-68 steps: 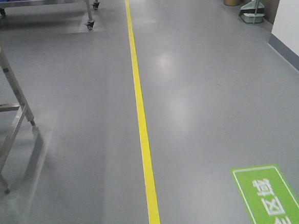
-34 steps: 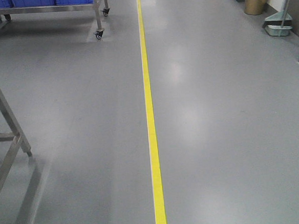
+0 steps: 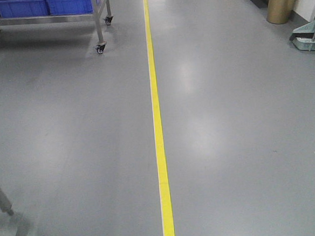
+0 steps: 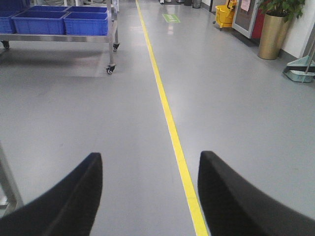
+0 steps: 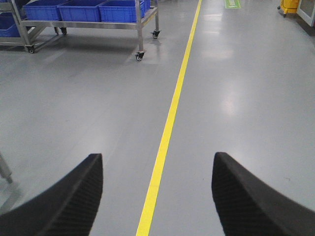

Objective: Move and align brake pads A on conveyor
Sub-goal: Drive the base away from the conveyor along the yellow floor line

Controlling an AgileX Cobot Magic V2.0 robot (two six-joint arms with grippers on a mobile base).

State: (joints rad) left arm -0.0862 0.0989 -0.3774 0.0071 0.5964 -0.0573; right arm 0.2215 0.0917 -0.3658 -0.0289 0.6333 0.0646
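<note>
Both jaws gape empty: black left gripper (image 4: 150, 162), black right gripper (image 5: 157, 160), over smooth grey floor (image 4: 74, 113). Brake pads unseen; presumably stiff, pinch edgewise.

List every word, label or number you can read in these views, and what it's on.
No text is legible.
Green floor sign: white marks, too small to read.
Blue crates, yellow mop bucket: no label visible.

Glossy grey floor (image 3: 240, 144), steel cart (image 5: 88, 23), blue plastic bins (image 4: 86, 23)
</note>
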